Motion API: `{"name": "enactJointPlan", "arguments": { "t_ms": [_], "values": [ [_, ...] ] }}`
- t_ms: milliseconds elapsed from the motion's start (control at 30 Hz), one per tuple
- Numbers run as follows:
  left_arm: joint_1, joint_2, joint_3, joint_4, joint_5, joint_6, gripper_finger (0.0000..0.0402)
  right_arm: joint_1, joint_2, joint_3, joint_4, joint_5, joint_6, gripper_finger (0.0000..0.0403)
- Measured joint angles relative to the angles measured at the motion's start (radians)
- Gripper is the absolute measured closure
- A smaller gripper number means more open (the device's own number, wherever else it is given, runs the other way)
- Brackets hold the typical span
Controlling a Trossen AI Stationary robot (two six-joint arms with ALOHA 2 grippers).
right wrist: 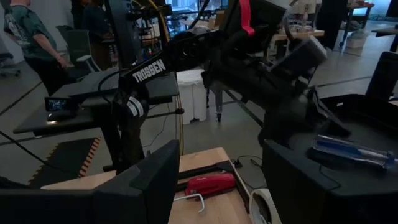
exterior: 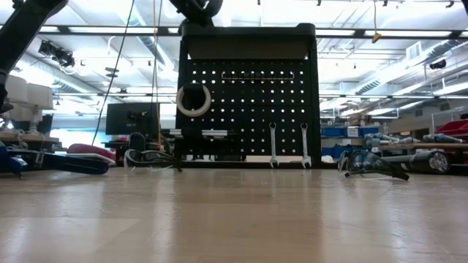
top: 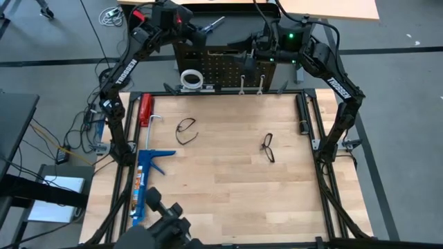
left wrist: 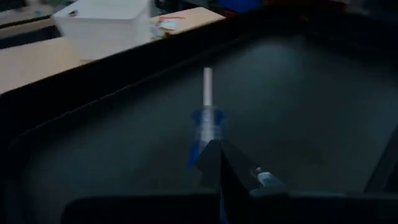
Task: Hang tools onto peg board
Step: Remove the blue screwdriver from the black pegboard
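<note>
blue caulking gun [top: 148, 173], red-handled tool [top: 145, 109] — tabletop [top: 228, 187]

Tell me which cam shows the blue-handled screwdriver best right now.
Left wrist view: the blue-handled screwdriver sits centered, just beyond the shut left pincer, shaft pointing away. The right wrist view shows it lying on the peg board's top, off to one side. The high view only catches it small. The low view doesn't show it.

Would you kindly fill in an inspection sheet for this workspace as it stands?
Surface: pale wooden tabletop, level.
Job's things: tape roll and two wrenches hang on the peg board; two safety glasses lie on the table.
Clutter: caulking gun and red-handled tool at the table's left edge.
Grippers: left gripper shut and empty near the blue-handled screwdriver above the board; right gripper in front of the board.
Cables: loose on the floor, left.
Surroundings: person beyond the table.
</note>
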Motion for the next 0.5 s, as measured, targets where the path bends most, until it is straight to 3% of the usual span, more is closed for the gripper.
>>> {"name": "enactJointPlan", "arguments": {
  "t_ms": [200, 500],
  "values": [
    [-0.005, -0.022, 0.002, 0.115, -0.069, 0.006, 0.0400, 0.000, 0.000, 0.000, 0.013, 0.000, -0.002, 0.0173],
    [-0.058, 0.049, -0.002, 0.533, -0.409, 0.350, 0.0400, 0.000, 0.000, 0.000, 0.021, 0.000, -0.001, 0.0173]
  ]
}}
